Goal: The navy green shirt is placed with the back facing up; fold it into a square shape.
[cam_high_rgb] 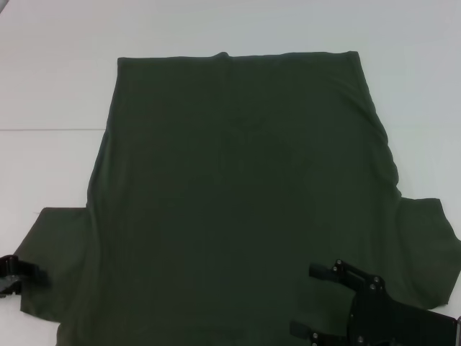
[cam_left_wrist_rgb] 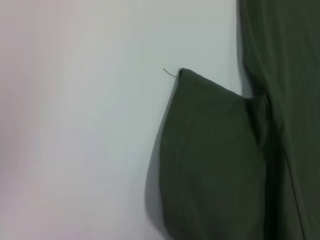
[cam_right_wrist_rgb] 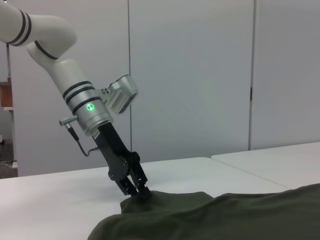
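I have the navy green shirt [cam_high_rgb: 238, 194] spread flat on the white table [cam_high_rgb: 50, 86], hem at the far edge, sleeves toward me on either side. My left gripper [cam_right_wrist_rgb: 135, 189] is down at the left sleeve [cam_left_wrist_rgb: 210, 155], and the right wrist view shows its tips pressed into the cloth, still closing on it. My right gripper [cam_high_rgb: 328, 299] sits over the shirt's near right part beside the right sleeve [cam_high_rgb: 425, 245]; its fingers are wide open. I judge this the first step, a sleeve fold. Next I should lift that sleeve and carry it inward across the body, keeping the cloth from dragging.
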### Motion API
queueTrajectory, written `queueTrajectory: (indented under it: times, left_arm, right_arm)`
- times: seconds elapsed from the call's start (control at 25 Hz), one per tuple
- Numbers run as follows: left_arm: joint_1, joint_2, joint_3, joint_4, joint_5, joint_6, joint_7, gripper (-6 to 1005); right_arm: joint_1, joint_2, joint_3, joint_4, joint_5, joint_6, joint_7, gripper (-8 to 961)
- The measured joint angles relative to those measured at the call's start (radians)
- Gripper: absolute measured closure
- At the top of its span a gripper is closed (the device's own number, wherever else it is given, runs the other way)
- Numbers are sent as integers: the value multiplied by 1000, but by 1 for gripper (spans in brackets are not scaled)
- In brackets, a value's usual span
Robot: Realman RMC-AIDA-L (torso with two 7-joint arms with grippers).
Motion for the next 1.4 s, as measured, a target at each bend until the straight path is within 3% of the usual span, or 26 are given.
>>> queueTrajectory:
  times: [0.44, 0.64, 0.8, 1.4]
  left_arm:
    - [2, 1, -6, -1, -4, 2, -3, 846]
    - [1, 2, -1, -1, -4, 4, 7, 978]
    - [-4, 5, -1, 1, -4, 5, 22, 978]
    - [-39, 58, -10, 89, 19, 4, 42, 980]
  right_arm:
    - [1, 0, 0, 0, 0, -4, 0, 17]
    - [2, 0, 0, 0, 0, -7, -2, 17]
    - [4, 0, 0, 0, 0, -9, -2, 17]
    - [4, 0, 0, 0, 11, -16, -4, 18]
